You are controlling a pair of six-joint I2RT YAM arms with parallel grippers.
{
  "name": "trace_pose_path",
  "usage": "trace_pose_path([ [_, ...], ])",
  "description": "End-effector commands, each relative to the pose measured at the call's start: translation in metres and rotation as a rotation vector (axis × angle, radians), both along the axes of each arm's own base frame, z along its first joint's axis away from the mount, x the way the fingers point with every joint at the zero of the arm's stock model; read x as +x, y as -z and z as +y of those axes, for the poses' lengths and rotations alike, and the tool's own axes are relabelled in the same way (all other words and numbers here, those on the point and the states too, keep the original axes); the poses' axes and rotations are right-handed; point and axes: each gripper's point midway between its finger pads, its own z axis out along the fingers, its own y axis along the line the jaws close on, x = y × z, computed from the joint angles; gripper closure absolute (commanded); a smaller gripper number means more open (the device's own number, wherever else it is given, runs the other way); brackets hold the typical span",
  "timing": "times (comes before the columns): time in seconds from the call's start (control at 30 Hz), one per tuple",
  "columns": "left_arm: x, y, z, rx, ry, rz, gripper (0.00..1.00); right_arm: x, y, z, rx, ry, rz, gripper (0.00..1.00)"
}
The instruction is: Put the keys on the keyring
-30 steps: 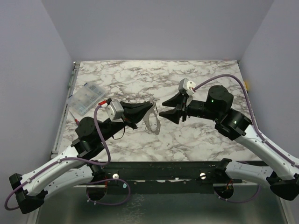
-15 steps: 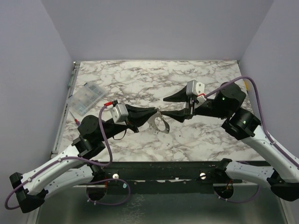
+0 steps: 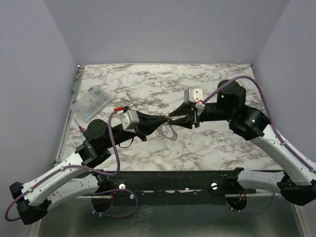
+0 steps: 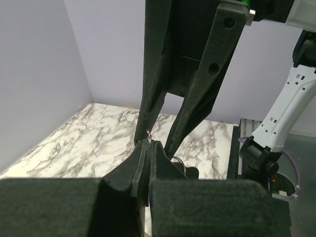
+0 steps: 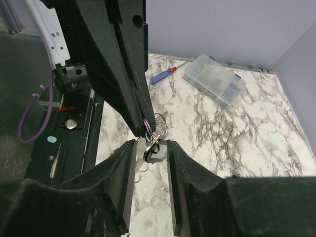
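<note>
While both arms meet tip to tip above the table [image 3: 212, 143], top view: left pincer [image 3: 164, 120] is clamped shut and the keyring [image 3: 168, 132] hangs just under its tips. Right pincer [image 3: 174, 118] faces the left pincer nose-on, almost touching. Clear plastic box [image 3: 92, 104] sits well apart, out behind the left pincer.

Left wrist: left pincer fully closed, with a thin wire poking out between the tips, so it's gripping the ring wire. Right pincer's fingers [image 4: 197, 89] come in from above and straddle the left pincer's tips, with the gap between them open.

Right wrist: right pincer [image 5: 150, 143] is partly open with nothing gripped. The key [image 5: 153, 152], a small dark oblong with a pale centre, hangs directly under the left pincer's tip, between the right fingers. It looks clear of both fingers. Can't tell if it's fully threaded or only hooked on. A screwdriver [image 5: 163, 75] lies beyond the left pincer, next to the box.

Risks:
- Closing the right pincer off-centre would shove the key sideways and could twist the wire out of the left pincer's thin grip, so it all drops.
- The tips are very close, and any lateral correction could collide the fingers.
- A key that's only half threaded could slip off.
</note>
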Motion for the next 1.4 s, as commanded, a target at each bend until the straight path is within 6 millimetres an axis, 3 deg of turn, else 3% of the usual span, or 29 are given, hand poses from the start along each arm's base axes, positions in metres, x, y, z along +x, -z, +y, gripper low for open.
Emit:
trace_pose_path([
  [0.0,-0.008,-0.026,0.005,-0.040,0.022,-0.054,1.00,-0.009,0.007,-0.003,-0.049,-0.040,0.011,0.67],
  [0.17,-0.008,-0.027,0.006,-0.045,0.018,-0.051,1.00,-0.007,0.009,-0.004,-0.055,-0.035,0.003,0.93],
  [0.23,-0.008,-0.029,0.007,-0.050,0.014,-0.053,1.00,-0.006,0.010,-0.004,-0.054,-0.029,0.001,0.97],
  [0.63,0.002,-0.050,0.020,-0.138,-0.075,-0.056,1.00,-0.003,0.014,-0.005,-0.021,0.004,0.003,0.99],
  [1.0,0.011,-0.071,0.043,-0.309,-0.169,-0.057,1.00,-0.006,0.000,0.006,0.160,0.000,0.050,0.99],
  [1.23,0.017,-0.080,0.055,-0.407,-0.217,-0.024,1.00,-0.002,0.000,0.010,0.204,0.015,0.073,0.96],
  [1.3,0.019,-0.082,0.058,-0.427,-0.232,-0.019,1.00,-0.002,0.001,0.011,0.202,0.012,0.079,0.84],
  [1.37,0.020,-0.081,0.056,-0.420,-0.229,-0.022,1.00,-0.001,0.004,0.011,0.192,0.016,0.088,0.65],
])
